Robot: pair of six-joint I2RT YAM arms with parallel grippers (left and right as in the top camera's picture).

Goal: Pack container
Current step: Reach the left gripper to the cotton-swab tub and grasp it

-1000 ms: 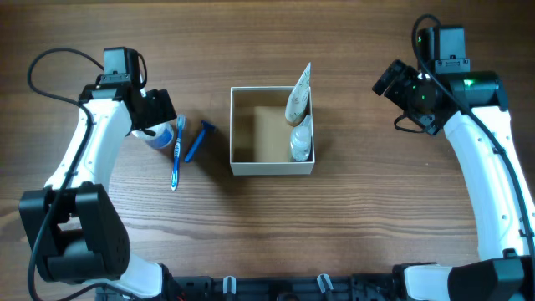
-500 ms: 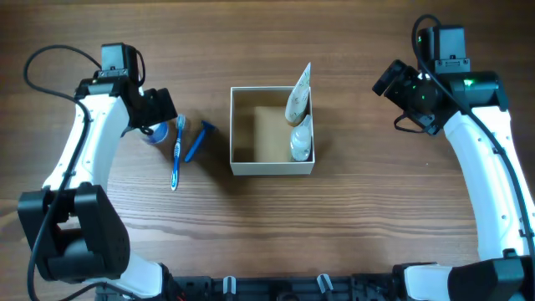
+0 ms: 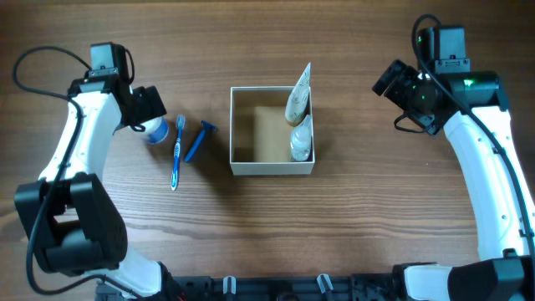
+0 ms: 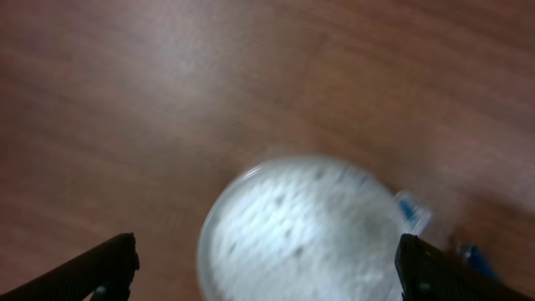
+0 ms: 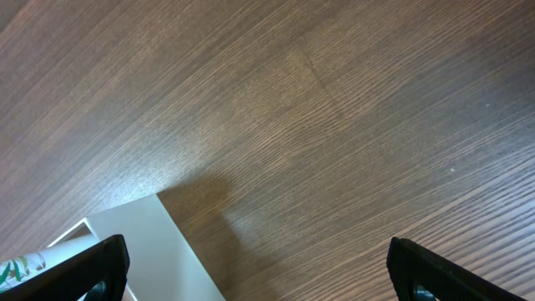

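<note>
Presently the left pincer [image 4: 267, 269] hangs open over the white-lidded jar [image 4: 305, 226] near the table's left edge, gripping nothing. The right pincer [image 5: 259, 272] waits open and empty near the right edge. The container [image 3: 272, 167] sits mid-table. The next move is likely to descend squarely and close on the jar.

White container [image 3: 272, 169] is tan inside; toothbrush [image 3: 176, 155] is blue.

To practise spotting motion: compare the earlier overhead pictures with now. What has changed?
The left gripper drew back leftward, away from the square white-walled cardboard box, uncovering more of the small round white-lidded blue jar; it holds nothing. The jar shifted slightly left; box, blue toothbrush, blue razor and right gripper stayed put.
</note>
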